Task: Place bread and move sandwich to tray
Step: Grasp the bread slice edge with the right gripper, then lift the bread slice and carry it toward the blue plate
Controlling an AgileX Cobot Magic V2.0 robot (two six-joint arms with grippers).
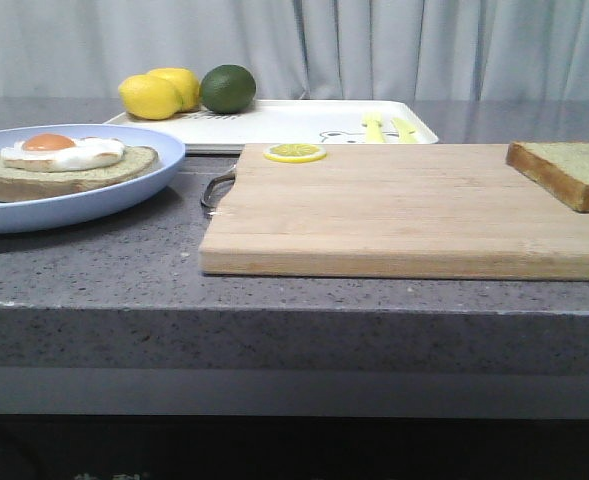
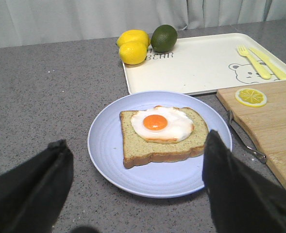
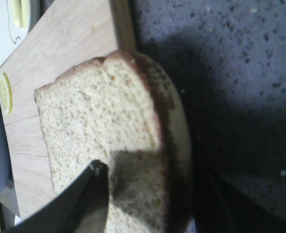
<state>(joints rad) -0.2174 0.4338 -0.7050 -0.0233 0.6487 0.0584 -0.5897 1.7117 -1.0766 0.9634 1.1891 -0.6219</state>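
Countertop (image 1: pixel 94 270) of speckled grey stone fills my front feed. On it, the wooden cutting board (image 1: pixel 394 215) lies at centre, with the bread (image 1: pixel 566 172) at its 3 o'clock end and a lemon slice (image 1: pixel 295 153) at its 11 o'clock corner. Behind it, at 12 o'clock, sits the white tray (image 1: pixel 284 122) with two lemons (image 1: pixel 157 94) and an avocado (image 1: pixel 227 88). At 9 o'clock the blue plate (image 1: pixel 124 190) carries one bread slice (image 1: pixel 64 172) topped by the fried egg (image 1: pixel 62 151). My left gripper (image 2: pixel 133 187) hangs spread wide over that plate, grasping nothing. My right gripper (image 3: pixel 147 204) is down at the bread, one finger (image 3: pixel 77 204) over its crumb; whether it grips, I cannot tell.
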